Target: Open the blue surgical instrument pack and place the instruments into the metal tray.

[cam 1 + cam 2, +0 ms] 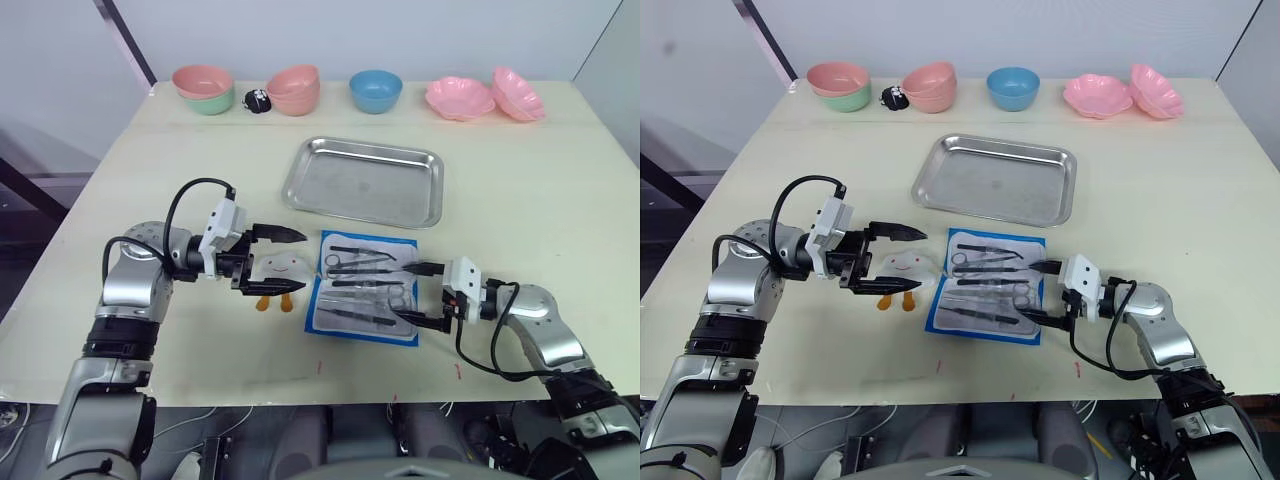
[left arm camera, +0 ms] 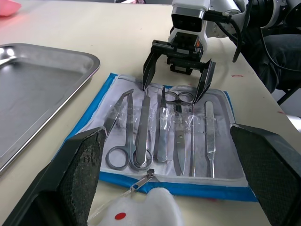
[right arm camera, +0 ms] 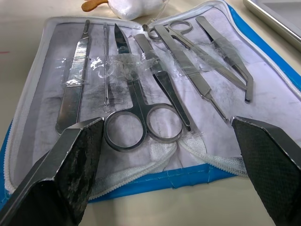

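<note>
Across the pack's pale crinkled lining lie slim silver instruments; both tools, left and right, gape wide.

One blue surgical instrument pack holding seven instruments, one metal tray, one white toy — and along the table's far edge, seven bowls — one blue.

No legible text, label, brand, number or sign to be found on any surface, none made out on the opened blue surgical instrument pack, none on the metal tray, none on the instruments
</note>
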`<act>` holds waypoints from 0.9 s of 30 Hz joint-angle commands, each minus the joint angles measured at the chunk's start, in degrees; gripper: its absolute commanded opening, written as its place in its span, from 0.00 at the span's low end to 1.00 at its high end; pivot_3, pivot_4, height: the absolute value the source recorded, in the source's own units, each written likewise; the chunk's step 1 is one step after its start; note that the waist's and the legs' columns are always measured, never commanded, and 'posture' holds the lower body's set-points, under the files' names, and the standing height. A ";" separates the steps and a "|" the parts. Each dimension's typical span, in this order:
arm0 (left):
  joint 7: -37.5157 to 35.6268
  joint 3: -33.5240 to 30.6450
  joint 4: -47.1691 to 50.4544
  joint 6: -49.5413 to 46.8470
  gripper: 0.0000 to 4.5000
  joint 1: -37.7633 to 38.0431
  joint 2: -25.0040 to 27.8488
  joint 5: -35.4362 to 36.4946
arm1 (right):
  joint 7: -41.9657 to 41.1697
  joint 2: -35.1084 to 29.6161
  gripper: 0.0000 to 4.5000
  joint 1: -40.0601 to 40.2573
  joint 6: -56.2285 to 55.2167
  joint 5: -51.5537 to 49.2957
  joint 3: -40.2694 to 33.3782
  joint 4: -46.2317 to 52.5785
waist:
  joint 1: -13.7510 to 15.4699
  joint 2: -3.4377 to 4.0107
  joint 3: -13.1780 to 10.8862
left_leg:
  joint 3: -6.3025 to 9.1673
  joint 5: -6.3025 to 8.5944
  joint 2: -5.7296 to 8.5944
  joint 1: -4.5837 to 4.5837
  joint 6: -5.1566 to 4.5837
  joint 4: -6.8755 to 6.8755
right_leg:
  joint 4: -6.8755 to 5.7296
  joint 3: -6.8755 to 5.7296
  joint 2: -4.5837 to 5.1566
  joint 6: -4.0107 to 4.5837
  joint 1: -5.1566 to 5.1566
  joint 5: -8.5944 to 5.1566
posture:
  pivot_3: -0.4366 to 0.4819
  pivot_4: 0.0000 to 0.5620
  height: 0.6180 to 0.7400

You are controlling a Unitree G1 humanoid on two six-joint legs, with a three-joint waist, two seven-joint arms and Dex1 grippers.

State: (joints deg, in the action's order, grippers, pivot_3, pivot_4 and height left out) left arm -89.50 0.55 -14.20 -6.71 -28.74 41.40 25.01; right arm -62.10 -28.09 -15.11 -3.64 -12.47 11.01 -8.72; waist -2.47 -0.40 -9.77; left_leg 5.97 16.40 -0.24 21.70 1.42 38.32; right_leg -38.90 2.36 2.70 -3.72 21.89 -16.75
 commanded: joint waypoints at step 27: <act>5.44 5.16 -23.49 11.90 0.99 -14.25 -11.20 -11.34 | 1.64 0.24 1.00 2.28 12.75 0.52 2.22 1.74 | 0.06 -0.10 0.08 | 0.06 0.00 0.00 -0.12 0.00 0.05 | 0.00 -0.06 -0.04 -0.01 -0.19 0.00 | 0.48 0.27 1.00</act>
State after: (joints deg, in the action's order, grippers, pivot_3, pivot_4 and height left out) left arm -84.81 6.27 -37.01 4.21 -41.75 30.35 13.69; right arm -60.60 -27.70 -14.62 6.25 -13.68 10.99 -4.86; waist -2.41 -0.50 -9.69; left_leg 6.03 16.40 -0.24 21.58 1.42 38.37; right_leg -38.90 2.30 2.67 -3.73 21.70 -16.75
